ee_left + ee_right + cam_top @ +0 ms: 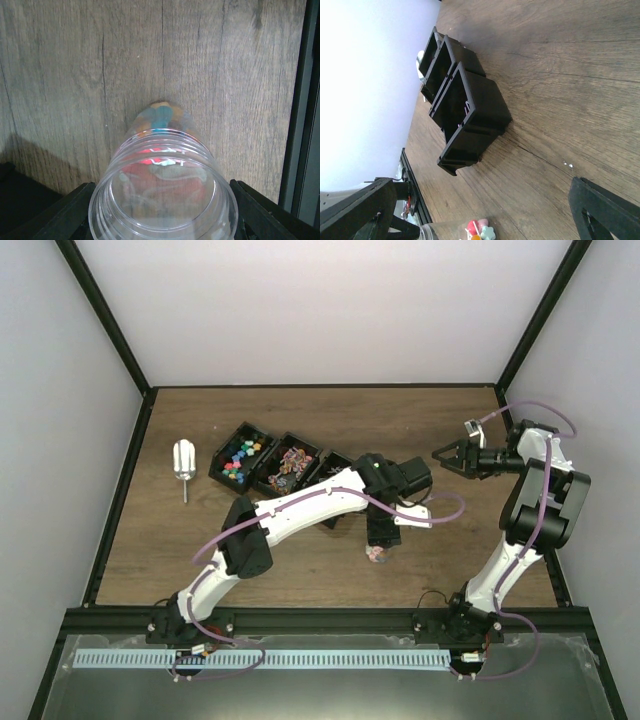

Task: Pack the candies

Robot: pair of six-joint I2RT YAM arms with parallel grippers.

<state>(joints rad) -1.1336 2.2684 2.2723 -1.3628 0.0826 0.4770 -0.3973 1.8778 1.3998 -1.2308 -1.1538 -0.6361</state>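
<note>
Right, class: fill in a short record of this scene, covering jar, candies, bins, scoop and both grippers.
jar: clear, upright, some candies inside
left gripper: closed on the jar
right gripper: open, empty, above the table
bins: three black, in a row; more candies in all three
scoop: metal, left of the bins, untouched
</note>
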